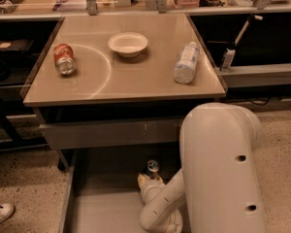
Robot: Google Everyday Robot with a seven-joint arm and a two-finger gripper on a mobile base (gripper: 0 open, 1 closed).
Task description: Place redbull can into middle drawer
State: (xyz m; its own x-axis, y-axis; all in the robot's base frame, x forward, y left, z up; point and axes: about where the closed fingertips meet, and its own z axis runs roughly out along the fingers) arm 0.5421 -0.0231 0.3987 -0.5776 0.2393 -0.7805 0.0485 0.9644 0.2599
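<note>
The redbull can (152, 167) stands upright at the back of the open middle drawer (103, 208), its silver top showing. My gripper (149, 177) is low inside the drawer, shut around the can's body, with one cream finger (144, 180) showing at the can's left. The lower part of the can is hidden by the gripper. My big white arm (218, 169) reaches down from the right and covers the drawer's right side.
The table (111, 84) above holds a red soda can (64, 59) lying at the left, a white bowl (128, 43) and a plastic bottle (186, 62) lying at the right. A shallower drawer front (106, 132) sits under the tabletop. A shoe (0, 212) is at the lower left.
</note>
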